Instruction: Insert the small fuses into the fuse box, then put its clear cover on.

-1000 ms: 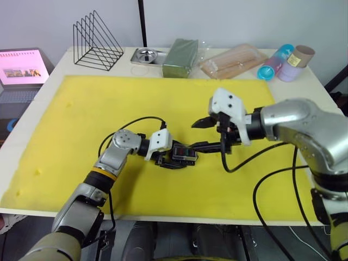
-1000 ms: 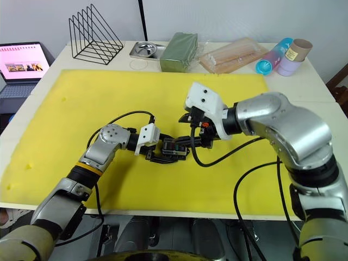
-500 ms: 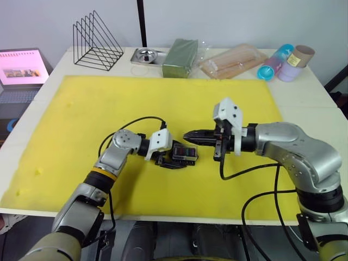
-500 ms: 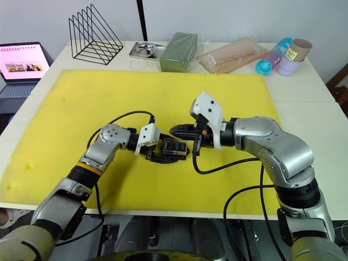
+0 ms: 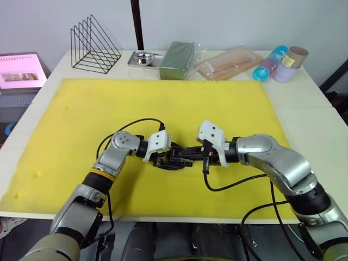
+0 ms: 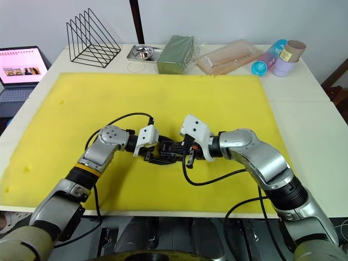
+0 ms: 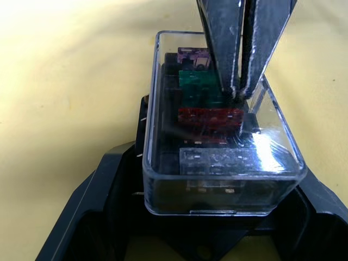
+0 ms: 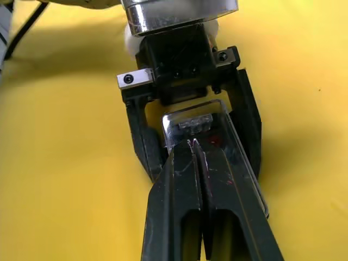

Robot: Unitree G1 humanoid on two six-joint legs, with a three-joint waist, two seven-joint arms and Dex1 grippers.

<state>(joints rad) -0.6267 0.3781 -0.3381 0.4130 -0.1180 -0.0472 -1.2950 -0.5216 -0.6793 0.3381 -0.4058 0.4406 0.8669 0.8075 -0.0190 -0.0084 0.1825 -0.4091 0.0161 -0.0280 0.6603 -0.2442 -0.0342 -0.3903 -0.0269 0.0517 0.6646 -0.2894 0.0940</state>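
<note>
Right gripper (image 8: 197,142), fingers pinched together on nothing, presses its tips onto the clear cover (image 7: 217,163), which sits over the fuse box (image 5: 181,156) with purple, green and red fuses (image 7: 209,115) showing beneath. Left gripper (image 6: 154,154) clamps the box by its sides on the yellow mat (image 5: 217,98). Seating the cover looks like the last step; next, an even push down.

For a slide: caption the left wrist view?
Right hand, fingers shut, presses the clear cover onto the fuse box.
</note>
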